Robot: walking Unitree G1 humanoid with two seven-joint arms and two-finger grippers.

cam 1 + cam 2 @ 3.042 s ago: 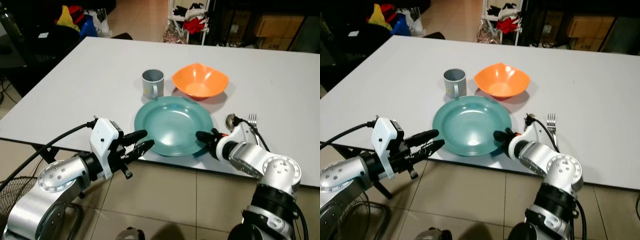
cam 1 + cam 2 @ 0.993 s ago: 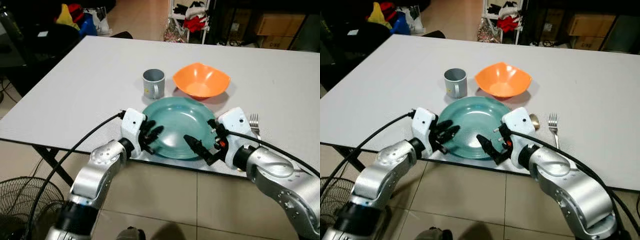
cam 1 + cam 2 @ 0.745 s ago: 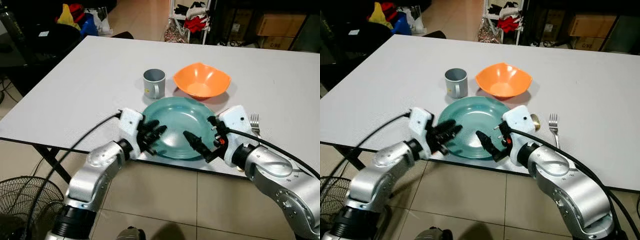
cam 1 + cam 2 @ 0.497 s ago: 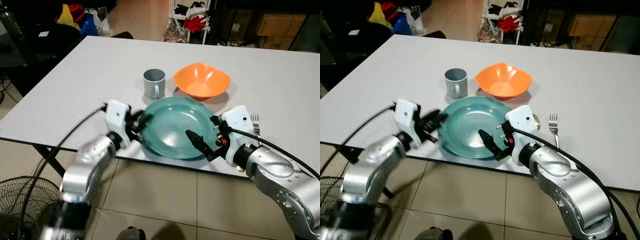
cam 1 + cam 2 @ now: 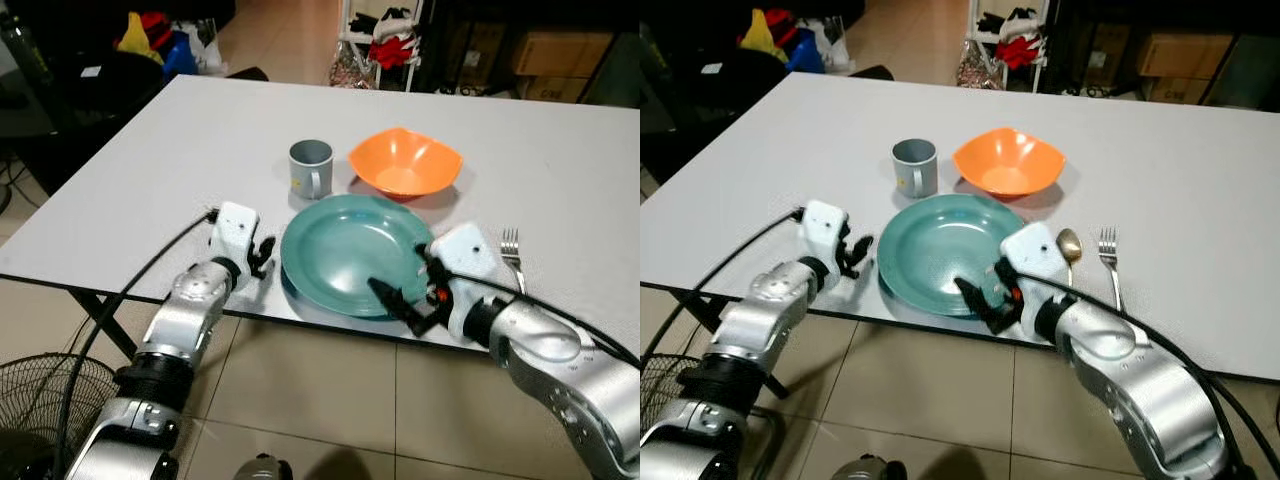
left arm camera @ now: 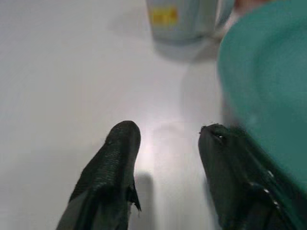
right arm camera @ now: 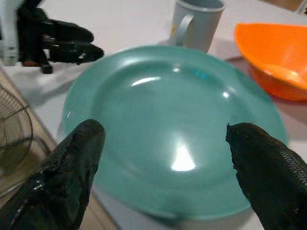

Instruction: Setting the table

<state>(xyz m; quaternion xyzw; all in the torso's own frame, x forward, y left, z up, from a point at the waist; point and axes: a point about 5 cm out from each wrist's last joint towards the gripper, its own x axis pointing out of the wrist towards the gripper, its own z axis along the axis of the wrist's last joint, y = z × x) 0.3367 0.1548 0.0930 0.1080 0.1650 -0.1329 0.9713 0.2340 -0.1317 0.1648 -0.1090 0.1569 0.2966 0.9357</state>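
While the table (image 5: 150,170) already carried most of a place setting, the arrangement looked close to done but not quite settled. At the lower left of the left eye view, the left gripper (image 5: 262,256) hovered low over the white surface just beside the left rim of the plate (image 5: 345,250); its wrist view showed the two fingers (image 6: 112,158) apart with only bare table between them, holding nothing. Above it, left of centre, the mug (image 5: 309,167) stood upright, just off the plate's upper left edge. The teal plate lay in the middle of the frame near the front edge of the table, empty and flat. Above and slightly right of it sat the orange bowl (image 5: 405,163), upright and empty as far as could be seen. Lower right of centre, the right gripper (image 5: 400,303) hovered at the plate's near right rim, fingers spread wide over the plate's face in its wrist view, clamped on nothing. Further right, in the right eye view, a spoon (image 5: 1069,246) and a fork (image 5: 1105,256) lay side by side just beside the plate. Judging from this, the pieces were all out; what seemed left was at most a small nudge of the plate into line, then drawing both arms away
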